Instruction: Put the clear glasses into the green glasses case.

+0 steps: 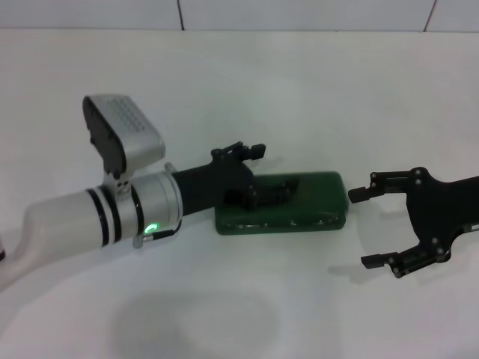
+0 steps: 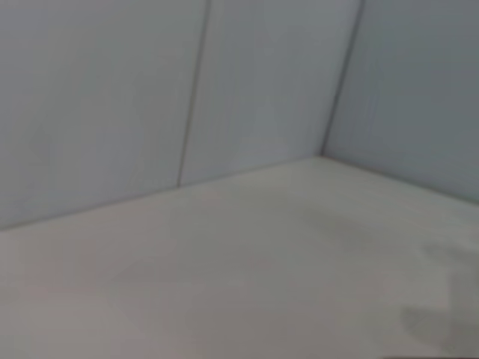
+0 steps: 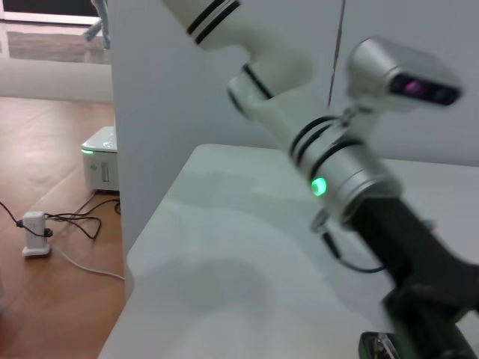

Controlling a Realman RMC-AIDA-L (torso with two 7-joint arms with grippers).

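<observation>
The green glasses case (image 1: 314, 202) lies flat at the middle of the white table (image 1: 299, 97), its long side running left to right. My left gripper (image 1: 269, 170) reaches over the case's left half, open, with one finger (image 1: 251, 152) behind the back edge and the other (image 1: 281, 192) low over the case top. I cannot make out the clear glasses in any view. My right gripper (image 1: 359, 229) hangs open just right of the case's right end, nothing between its fingers. The left arm (image 3: 337, 172) fills the right wrist view.
White wall panels (image 1: 299, 13) close off the back of the table, and they meet in a corner (image 2: 323, 153) in the left wrist view. The table's front edge drops to a wooden floor with a white box (image 3: 101, 161) and cables (image 3: 67, 224).
</observation>
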